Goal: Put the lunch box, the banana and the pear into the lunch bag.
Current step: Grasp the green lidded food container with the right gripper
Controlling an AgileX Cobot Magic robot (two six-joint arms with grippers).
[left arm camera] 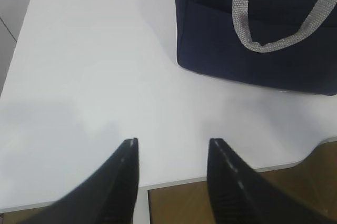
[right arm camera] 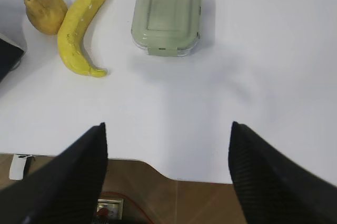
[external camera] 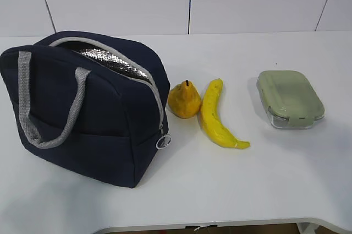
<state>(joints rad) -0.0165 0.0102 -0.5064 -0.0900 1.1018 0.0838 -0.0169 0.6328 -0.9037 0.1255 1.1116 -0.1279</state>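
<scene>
Exterior view shows 0 of 3 packed: lunch box (external camera: 290, 98), banana (external camera: 215, 117), pear (external camera: 184, 99) lie on the table, outside the lunch bag (external camera: 82, 107).

Exterior view: fixed in front of the white table (external camera: 264, 184), looking down at a slant from above its near edge; whole layout in frame, wall panels across the top.

Left wrist view: above the table's near edge, facing down and forward; lunch bag (left arm camera: 263, 29) at upper right, close. Shares that bag with the exterior view.

Right wrist view: higher, same facing; pear (right arm camera: 45, 12), banana (right arm camera: 78, 31) and lunch box (right arm camera: 167, 13) along the top. Shares these with the exterior view.
</scene>
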